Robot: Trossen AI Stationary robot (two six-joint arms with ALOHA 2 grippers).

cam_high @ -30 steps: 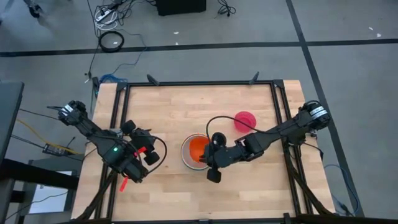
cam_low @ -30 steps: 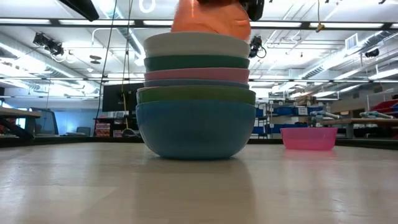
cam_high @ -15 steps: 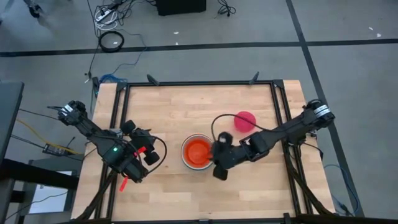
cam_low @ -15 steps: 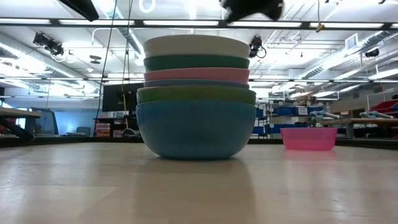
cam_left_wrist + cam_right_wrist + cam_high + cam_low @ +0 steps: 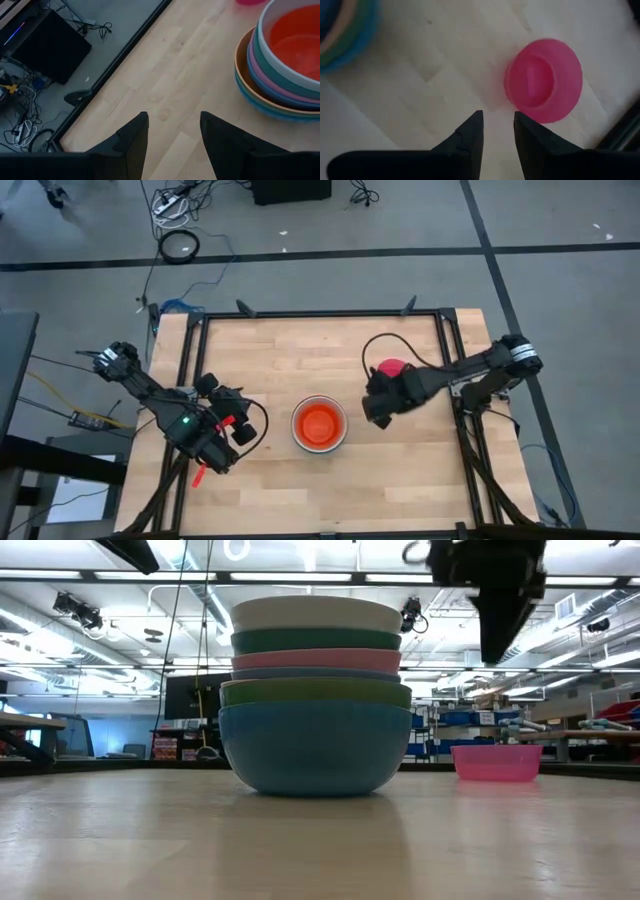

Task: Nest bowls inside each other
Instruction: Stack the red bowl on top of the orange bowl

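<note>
A stack of nested bowls (image 5: 319, 424) stands on its blue bottom bowl (image 5: 314, 750) at the table's middle. The rims of a green, a pink, a teal and a white bowl show above it, and an orange bowl (image 5: 300, 40) lies innermost. A small pink bowl (image 5: 543, 80) stands alone on its base to the stack's far right. My right gripper (image 5: 497, 127) hangs open over the bare table between the stack and the pink bowl, pointing steeply down. My left gripper (image 5: 172, 135) waits open to the left of the stack.
The wooden table (image 5: 300, 350) has a black frame (image 5: 320, 314) along its edges. Bare wood lies in front of the stack and along the far side. My right arm (image 5: 470, 375) reaches in from the right edge, partly over the pink bowl.
My right gripper has let go of the orange bowl, which has dropped from above the white rim into the stack. The gripper has then gone toward the table's right and far side, to near the pink bowl, tipping from nearly level to steeply down.
</note>
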